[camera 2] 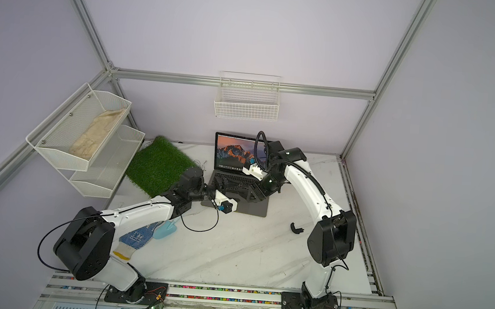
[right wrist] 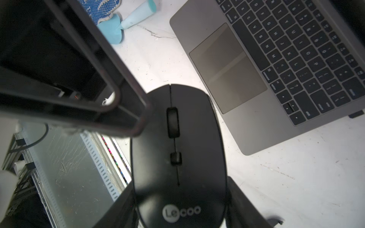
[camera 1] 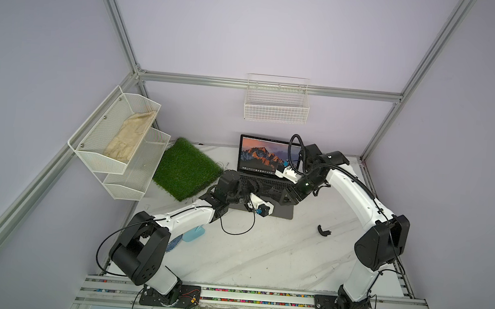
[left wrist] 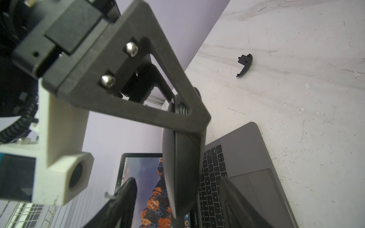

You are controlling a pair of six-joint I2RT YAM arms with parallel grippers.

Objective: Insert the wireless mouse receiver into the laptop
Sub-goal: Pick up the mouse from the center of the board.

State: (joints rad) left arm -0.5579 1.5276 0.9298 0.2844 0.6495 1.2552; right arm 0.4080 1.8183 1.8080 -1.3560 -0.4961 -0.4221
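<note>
Right wrist view, right tool (right wrist: 180, 184) clamped on black mouse (right wrist: 189, 122), left tool (left wrist: 177, 179) part-open w/ gaps either side of mouse, laptop (camera 1: 265, 158) open far-centre on desk (camera 1: 262, 254), receiver not discernible.

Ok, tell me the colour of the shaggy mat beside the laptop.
The mat is green, like artificial turf; it shows best in a top view.

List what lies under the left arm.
A blue-dotted glove and a pale blue scoop lie on the table there. The arm hides part of the glove and anything further beneath it.
</note>
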